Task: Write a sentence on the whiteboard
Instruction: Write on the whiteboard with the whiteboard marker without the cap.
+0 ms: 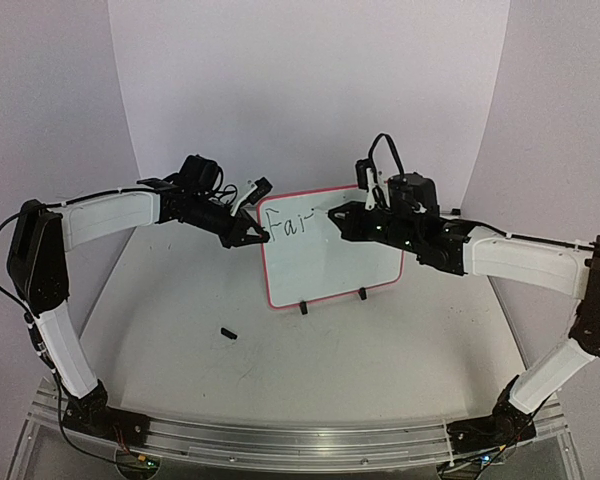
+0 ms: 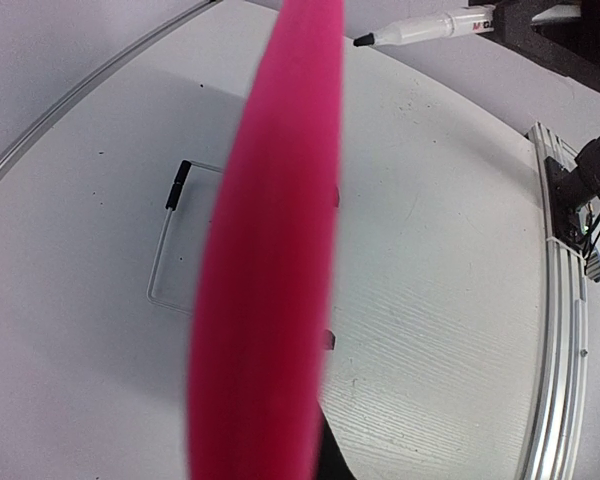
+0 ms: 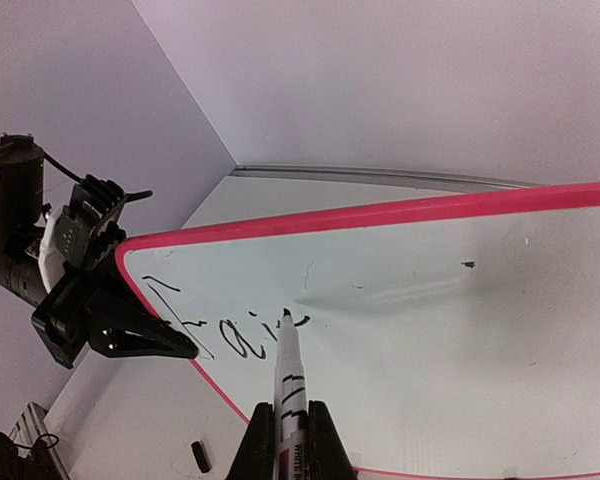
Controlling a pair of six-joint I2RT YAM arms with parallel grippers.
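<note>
Both claws closed: left gripper, centre-left, apparently pinched whiteboard edge; right gripper clamped marker, tip at sentence.

Colour check: the whiteboard is plain white, frame hot red-pink, feet black. Writing on it is thin and black. My marker is white with a black tip and black print. My left claw and right claw are both black. There's a little black cap in front of the whiteboard, on the white table, which has a faint wood grain.
</note>
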